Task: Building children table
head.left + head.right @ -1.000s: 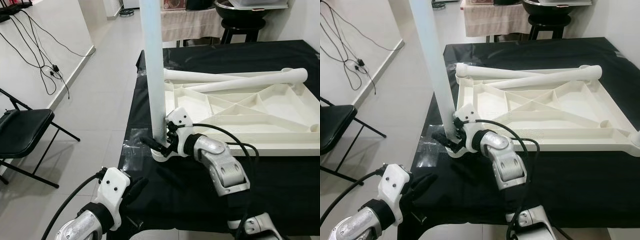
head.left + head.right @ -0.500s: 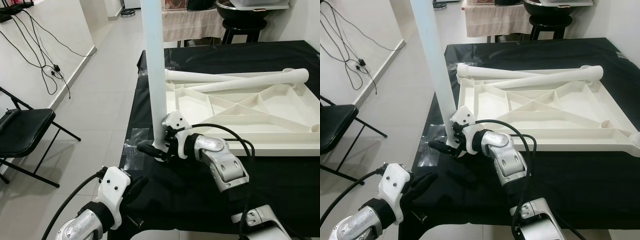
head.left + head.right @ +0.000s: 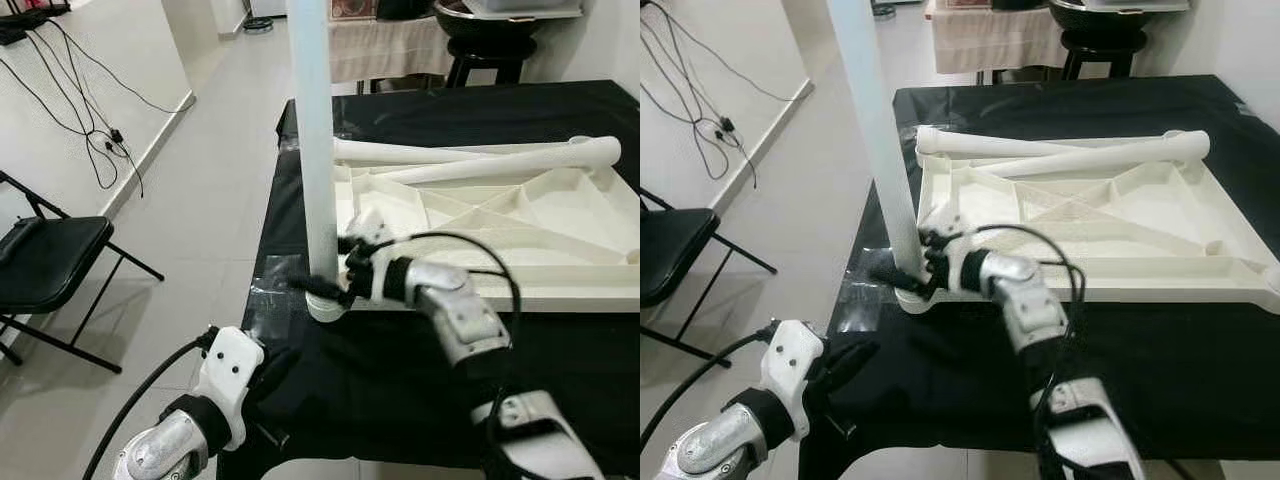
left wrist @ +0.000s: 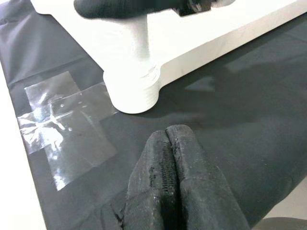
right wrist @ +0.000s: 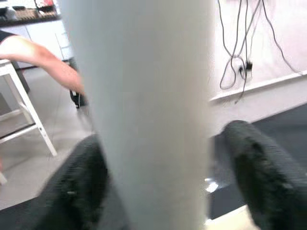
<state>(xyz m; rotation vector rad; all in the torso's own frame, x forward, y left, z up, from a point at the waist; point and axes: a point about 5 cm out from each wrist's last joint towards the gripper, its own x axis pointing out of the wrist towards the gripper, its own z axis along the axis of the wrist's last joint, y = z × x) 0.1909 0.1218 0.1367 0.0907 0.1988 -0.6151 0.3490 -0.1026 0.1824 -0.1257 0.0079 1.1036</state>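
Note:
A white table leg (image 3: 312, 150) stands upright in the corner socket (image 3: 326, 306) of the upturned white tabletop (image 3: 520, 235), which lies on a black-covered table (image 3: 400, 380). Two more white legs (image 3: 480, 156) lie across the tabletop's far edge. My right gripper (image 3: 322, 286) is low on the upright leg, open, with one black finger (image 5: 76, 191) on each side and a small gap at one finger (image 5: 259, 167). My left gripper (image 4: 168, 139) is shut on nothing and hovers over the black cloth just in front of the socket (image 4: 132, 91).
Clear tape (image 4: 67, 124) patches the cloth beside the socket, near the table's left edge. A black folding chair (image 3: 50, 260) stands on the floor to the left, with cables (image 3: 100, 130) by the wall. A person's arm (image 5: 38, 55) and a white stool (image 5: 26, 115) show beyond the leg.
My right forearm has lifted and its wrist has turned around the upright leg; it is blurred now. The left arm and the leg have stayed put.

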